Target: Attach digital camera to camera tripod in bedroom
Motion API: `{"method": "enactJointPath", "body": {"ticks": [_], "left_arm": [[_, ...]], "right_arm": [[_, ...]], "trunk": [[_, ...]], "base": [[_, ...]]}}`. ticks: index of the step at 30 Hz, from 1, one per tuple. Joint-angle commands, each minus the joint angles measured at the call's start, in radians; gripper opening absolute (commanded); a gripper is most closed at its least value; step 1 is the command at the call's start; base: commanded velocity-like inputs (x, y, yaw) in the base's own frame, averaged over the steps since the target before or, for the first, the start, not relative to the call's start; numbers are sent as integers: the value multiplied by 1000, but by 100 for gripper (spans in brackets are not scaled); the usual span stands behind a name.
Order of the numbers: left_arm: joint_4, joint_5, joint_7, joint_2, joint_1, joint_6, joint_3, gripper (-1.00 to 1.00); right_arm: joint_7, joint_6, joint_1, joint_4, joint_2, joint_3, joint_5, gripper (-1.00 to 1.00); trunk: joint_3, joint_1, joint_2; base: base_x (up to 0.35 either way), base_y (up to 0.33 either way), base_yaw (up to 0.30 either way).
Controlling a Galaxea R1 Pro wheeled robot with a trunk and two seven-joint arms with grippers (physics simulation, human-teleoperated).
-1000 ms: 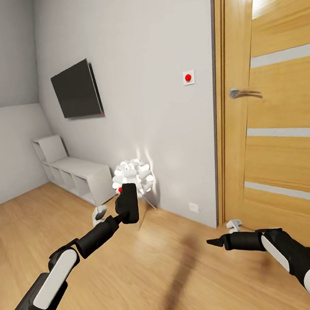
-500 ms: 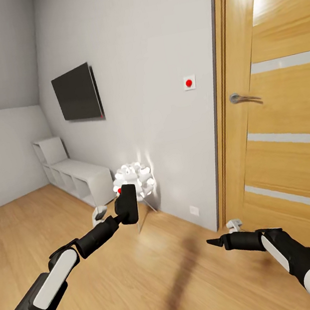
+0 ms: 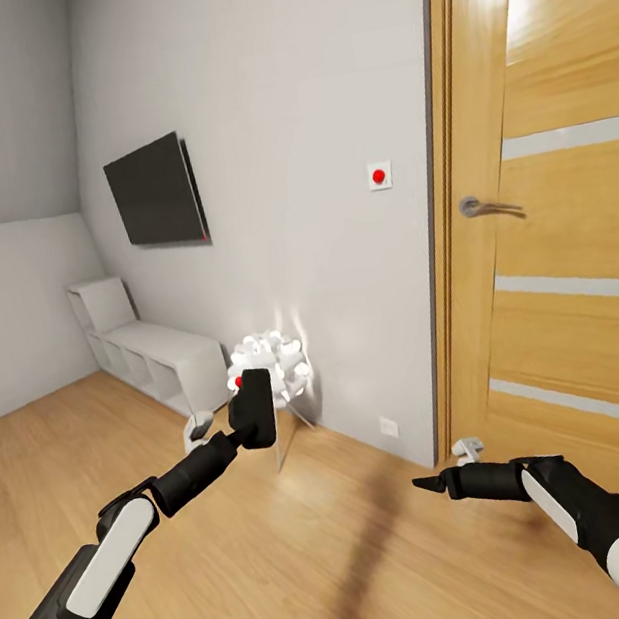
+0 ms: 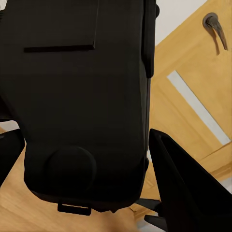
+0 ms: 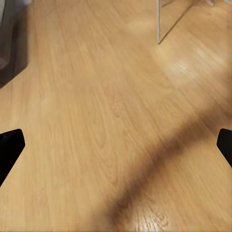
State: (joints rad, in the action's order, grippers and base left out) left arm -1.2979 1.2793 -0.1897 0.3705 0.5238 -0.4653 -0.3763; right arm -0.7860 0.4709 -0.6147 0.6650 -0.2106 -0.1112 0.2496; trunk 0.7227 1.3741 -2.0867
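We hold the digital camera (image 3: 254, 408) clenched in our left gripper (image 3: 248, 414), raised in front of the white ball-cluster lamp (image 3: 270, 362) that stands by the grey wall (image 3: 301, 148). In the left wrist view the camera's dark body (image 4: 82, 96) sits between the fingers (image 4: 179, 188). Our right gripper (image 3: 427, 484) hangs released over the wood floor (image 3: 292, 556), near the wooden door (image 3: 560, 235), its fingertips (image 5: 10, 150) spread wide apart. A black TV (image 3: 155, 194) hangs above a low white shelf (image 3: 155, 352).
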Motion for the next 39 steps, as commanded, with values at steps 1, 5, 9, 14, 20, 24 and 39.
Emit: {"method": "enactJointPath", "body": {"ticks": [1,5,9,14,20,24,39], "left_arm": [[1,5,-2,1,1,-3,-1,-100],[3,5,-2,1,1,-3,-1,-100],[3,5,-2,1,1,-3,-1,-100],[3,5,-2,1,1,-3,-1,-100],[3,5,-2,1,1,-3,-1,-100],[3,5,-2,1,1,-3,-1,-100],[3,5,-2,1,1,-3,-1,-100]], "right_arm": [[2,8,-1,1,-1,-4,10,100],[2,8,-1,1,-1,-4,10,100],[3,8,0,1,-1,-4,10,100],[3,8,0,1,0,-5,9,100],[4,8,-1,1,2,-6,8,100],[4,8,0,1,2,-6,8,100],[3,8,-1,1,2,-5,8,100]], "trunk": [[-2,-4,7],[-15,-19,35],[-27,-35,63],[-43,-54,98],[-62,-77,140],[-74,-92,168],[-121,-150,273]], "base": [[0,0,0],[0,0,0],[0,0,0],[0,0,0],[0,0,0],[0,0,0],[0,0,0]]}}
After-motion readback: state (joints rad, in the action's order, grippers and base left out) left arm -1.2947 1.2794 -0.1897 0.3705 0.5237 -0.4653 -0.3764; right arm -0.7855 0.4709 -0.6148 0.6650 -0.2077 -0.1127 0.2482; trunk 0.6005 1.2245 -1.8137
